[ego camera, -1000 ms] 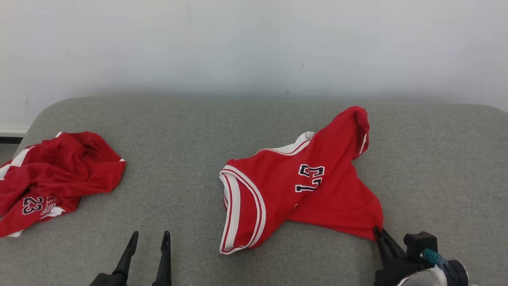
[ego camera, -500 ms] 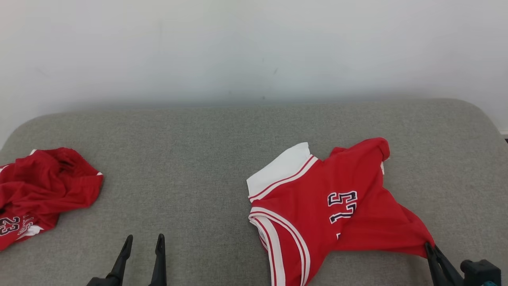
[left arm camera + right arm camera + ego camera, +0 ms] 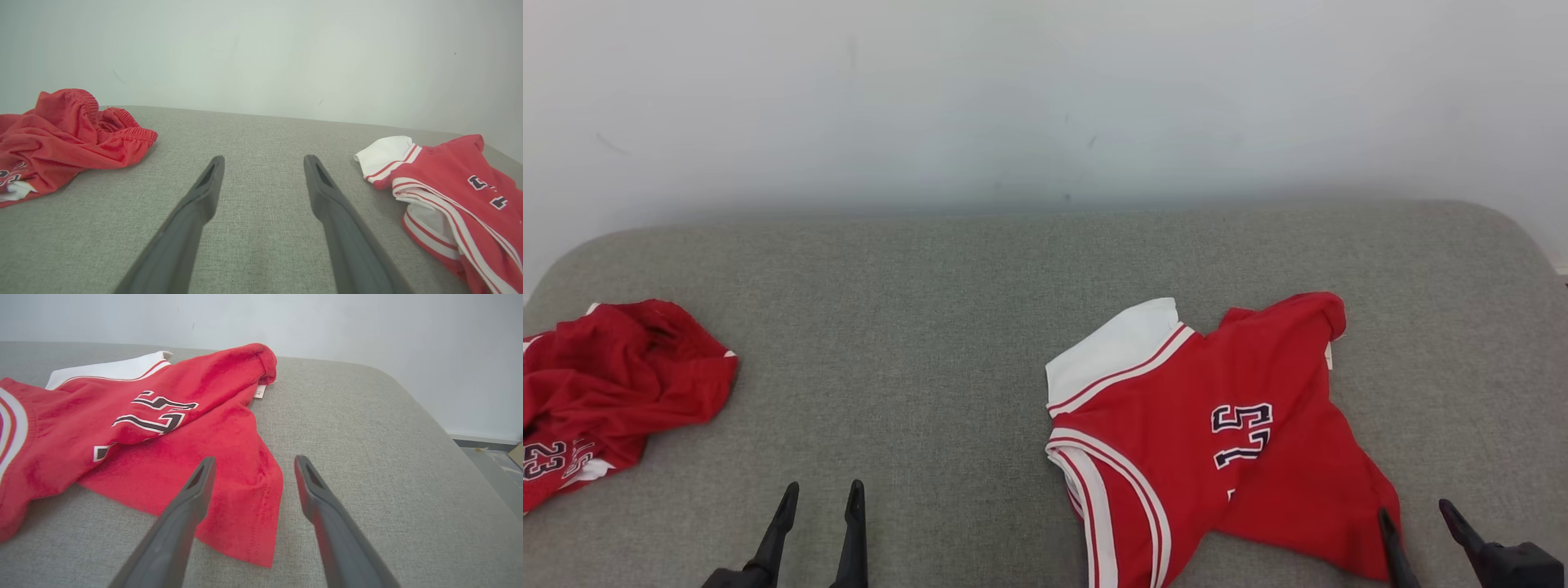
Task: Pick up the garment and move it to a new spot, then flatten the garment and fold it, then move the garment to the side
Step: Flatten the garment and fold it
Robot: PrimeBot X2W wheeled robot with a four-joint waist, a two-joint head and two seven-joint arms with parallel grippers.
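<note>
head view: red jersey [image 3: 1217, 433] lies crumpled on the right side of the grey bench [image 3: 931, 327], with the right pincer [image 3: 1413, 510] spread empty at its near corner. left wrist view: left pincer [image 3: 263, 159] wide, empty. right wrist view: hem corner [image 3: 253, 531] lies between the fingers; a shallow pinch may slip, bunching the cloth.

The dark long-fingered left pincer [image 3: 824, 486] and right pincer [image 3: 1414, 509] (both low, pointing forward) hold their fingers spread wide.

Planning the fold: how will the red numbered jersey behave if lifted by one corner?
Probably floppy: the jersey lies creased and doubled over itself. Likely light, since the cloth looks thin. It may cling to the rough cushion when pushed.
</note>
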